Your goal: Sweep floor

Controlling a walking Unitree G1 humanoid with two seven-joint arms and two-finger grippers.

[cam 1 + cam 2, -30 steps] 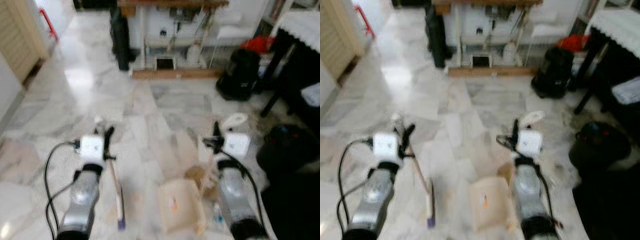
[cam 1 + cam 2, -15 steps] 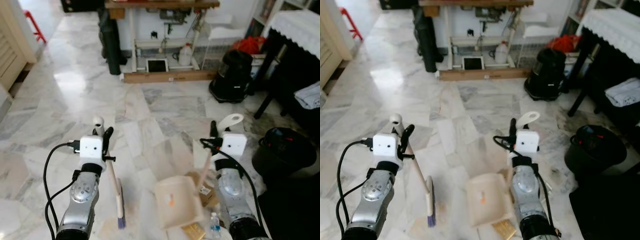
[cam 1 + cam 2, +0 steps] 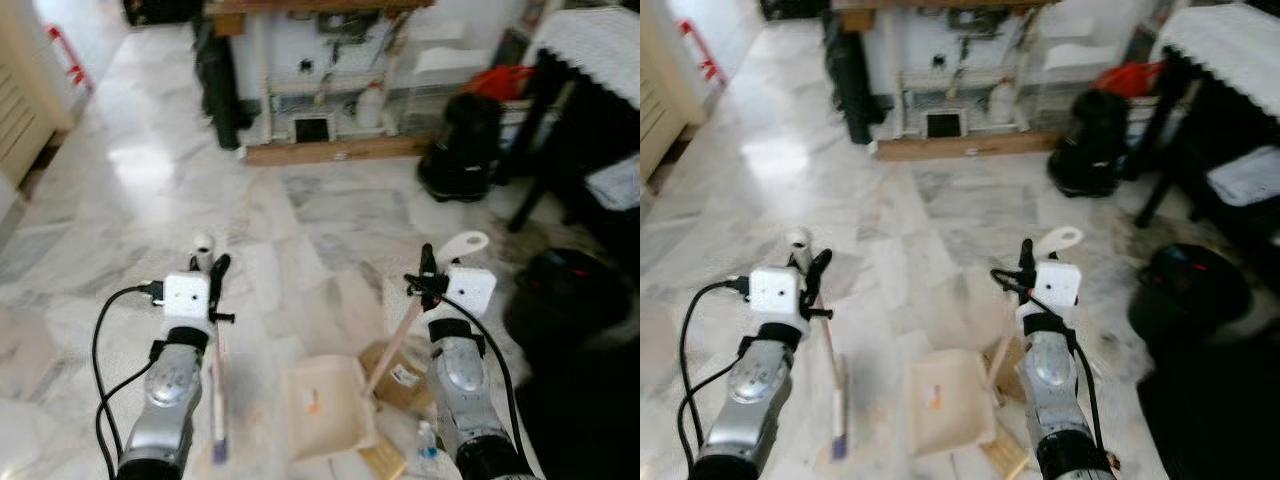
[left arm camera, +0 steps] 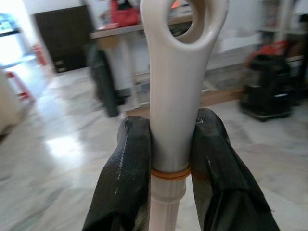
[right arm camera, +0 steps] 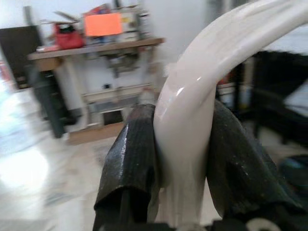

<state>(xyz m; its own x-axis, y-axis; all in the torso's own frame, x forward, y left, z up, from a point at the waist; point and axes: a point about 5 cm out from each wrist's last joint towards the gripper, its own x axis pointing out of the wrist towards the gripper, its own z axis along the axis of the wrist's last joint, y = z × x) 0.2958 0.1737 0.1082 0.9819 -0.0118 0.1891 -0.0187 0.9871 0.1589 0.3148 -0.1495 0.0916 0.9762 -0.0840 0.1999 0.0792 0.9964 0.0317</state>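
Note:
My left gripper [image 3: 212, 272] is shut on the cream handle of a broom [image 3: 216, 380]; its purple-bristled head [image 3: 217, 445] rests on the marble floor beside my left arm. In the left wrist view the black fingers [image 4: 132, 163] clamp the handle [image 4: 169, 96] below its hanging loop. My right gripper [image 3: 429, 272] is shut on the long handle of a cream dustpan [image 3: 320, 408], whose pan lies on the floor between my arms. A brown cardboard scrap [image 3: 398, 374], a small plastic bottle [image 3: 425, 442] and a tan scrap [image 3: 385, 461] lie just right of the pan.
A black bin [image 3: 568, 300] stands to my right, with a dark table [image 3: 590, 60] under a white cloth behind it. A black bag [image 3: 468, 145] and a wooden workbench [image 3: 330, 150] are ahead. The pale marble floor [image 3: 130, 200] stretches out ahead on the left.
The dustpan has slid left across the floor, uncovering more of the cardboard scrap. The broom has swung in closer to my left arm. The camera has shifted a little.

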